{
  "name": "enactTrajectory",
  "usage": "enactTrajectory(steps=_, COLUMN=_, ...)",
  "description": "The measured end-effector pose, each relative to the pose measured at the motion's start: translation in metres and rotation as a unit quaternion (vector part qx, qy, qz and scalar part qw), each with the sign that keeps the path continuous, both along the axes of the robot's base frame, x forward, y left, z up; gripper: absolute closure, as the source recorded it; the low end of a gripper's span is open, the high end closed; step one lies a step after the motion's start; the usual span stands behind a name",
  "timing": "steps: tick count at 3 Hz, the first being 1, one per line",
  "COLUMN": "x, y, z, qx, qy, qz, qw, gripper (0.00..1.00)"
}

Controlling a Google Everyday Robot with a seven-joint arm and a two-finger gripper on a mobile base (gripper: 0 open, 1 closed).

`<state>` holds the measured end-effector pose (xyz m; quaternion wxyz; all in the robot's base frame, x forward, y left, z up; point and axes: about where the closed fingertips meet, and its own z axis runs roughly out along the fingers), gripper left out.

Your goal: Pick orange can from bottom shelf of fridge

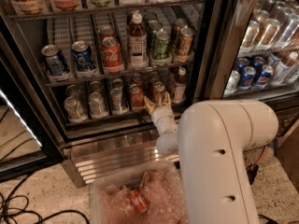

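The fridge [212, 41] stands with its door open. The orange can [159, 90] stands upright toward the right of the bottom shelf [105, 121], between a redder can [136, 96] and a small bottle [179, 84]. My gripper [158, 101] reaches in from the front and sits at the lower part of the orange can, one side of it on each side of the can. Whether it touches the can does not show. My white arm housing [219, 157] fills the lower right.
Silver-grey cans [97, 104] fill the shelf's left lanes. The rack above holds blue cans [84, 56], a Coca-Cola can [112, 55] and a bottle [137, 38]. A clear bin [100, 197] of bubble wrap with a red can [138, 200] sits on the floor below. Cables [18, 209] lie at left. A second cooler [261, 55] stands at right.
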<state>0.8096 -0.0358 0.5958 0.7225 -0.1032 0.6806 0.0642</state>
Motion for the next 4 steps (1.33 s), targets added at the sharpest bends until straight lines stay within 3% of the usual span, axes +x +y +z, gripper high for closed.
enactTrajectory(steps=1, x=0.009, y=-0.009, z=-0.004, qx=0.022, qy=0.011, qz=-0.020, qw=0.9995, gripper=0.33)
enactTrajectory(steps=2, x=0.014, y=-0.018, z=-0.004, qx=0.034, qy=0.015, qz=-0.037, qw=0.9986, gripper=0.45)
enactTrajectory(steps=4, x=0.018, y=-0.022, z=0.000, qx=0.038, qy=0.011, qz=-0.047, qw=0.9981, gripper=0.87)
